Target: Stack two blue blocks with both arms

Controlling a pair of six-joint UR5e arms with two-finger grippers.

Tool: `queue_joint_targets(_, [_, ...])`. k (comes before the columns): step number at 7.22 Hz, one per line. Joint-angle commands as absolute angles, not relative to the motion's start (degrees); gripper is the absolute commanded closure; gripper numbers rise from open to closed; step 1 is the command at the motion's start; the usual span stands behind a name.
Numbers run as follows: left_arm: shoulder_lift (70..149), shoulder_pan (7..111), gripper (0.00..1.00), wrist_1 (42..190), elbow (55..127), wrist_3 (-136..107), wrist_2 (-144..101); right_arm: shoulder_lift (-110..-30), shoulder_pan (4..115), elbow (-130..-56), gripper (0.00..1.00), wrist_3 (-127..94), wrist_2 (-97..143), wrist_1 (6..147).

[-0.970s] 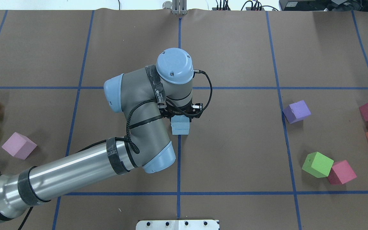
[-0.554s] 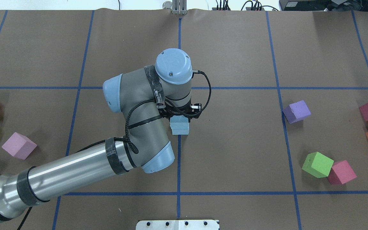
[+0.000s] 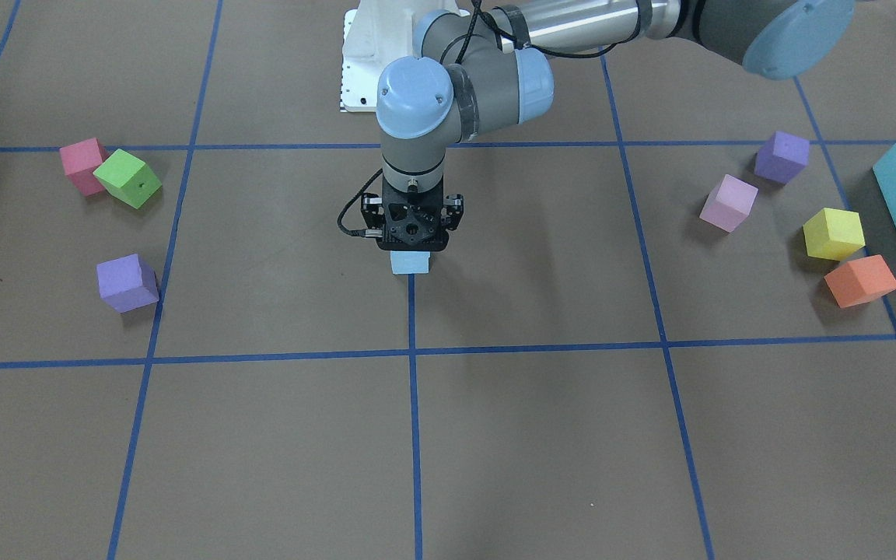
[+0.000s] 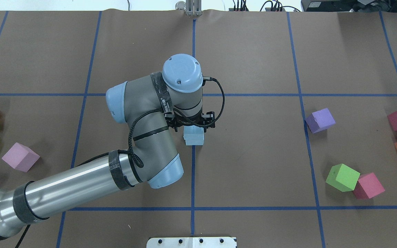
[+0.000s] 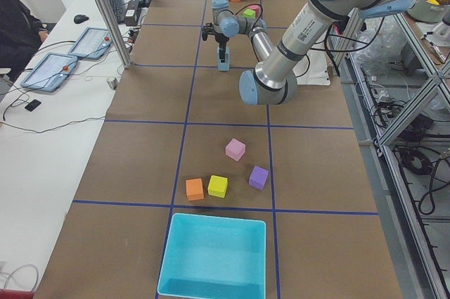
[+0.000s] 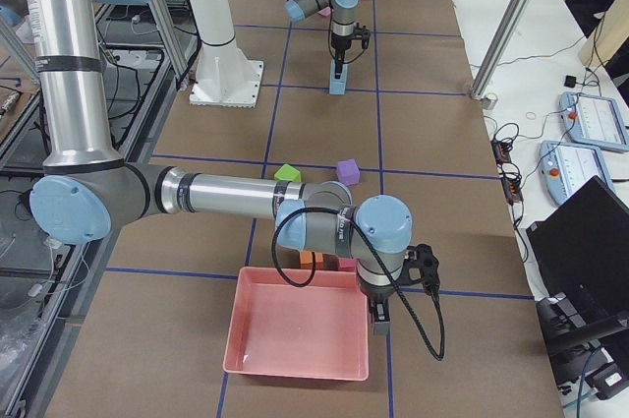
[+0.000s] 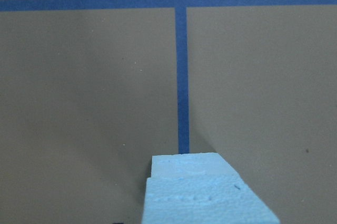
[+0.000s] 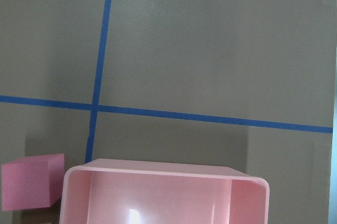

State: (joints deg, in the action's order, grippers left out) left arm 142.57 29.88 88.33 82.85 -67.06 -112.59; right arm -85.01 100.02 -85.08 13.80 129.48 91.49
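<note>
Two blue blocks (image 4: 194, 136) are sitting stacked on the centre tape line (image 4: 192, 172), upper one slightly offset, directly beneath the left gripper (image 3: 410, 247); its jaws are parted and still opening. Advised: opening fully, then rising straight up, avoiding dragging the top cube.

Left claw (image 3: 410, 245) sits directly over the blue blocks (image 4: 194, 136), closing off access from above; its arm overhangs the left. Open counter (image 4: 253, 165) near, far and right. Purple cube (image 4: 320, 120) right and lilac cube (image 4: 20, 157) left, both well apart.
</note>
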Motion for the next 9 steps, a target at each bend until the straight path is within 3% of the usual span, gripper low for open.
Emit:
queue_joint_targets(1, [142.38,29.97,0.02,88.24,85.5,-67.41,-112.85,-85.08,100.02,-85.08,0.0,13.8,129.55,91.49])
queue_joint_targets(3, [142.47,31.36,0.02,81.17,94.34,-67.33,-113.29,-84.99,100.02,-85.08,0.0,13.8,129.55,91.49])
queue_joint_targets(5, [141.43,39.85,0.02,74.31,101.48,-64.19,-118.54,-84.9,99.85,-85.08,0.0,13.8,129.46,91.49])
queue_joint_targets(7, [129.54,55.63,0.02,65.42,111.67,-40.91,-121.7,-84.73,98.53,-85.6,0.0,11.87,129.64,91.41])
queue_joint_targets(9, [120.36,71.56,0.02,65.3,108.57,-15.14,-131.54,-84.81,98.0,-85.61,0.0,12.21,129.64,91.49])
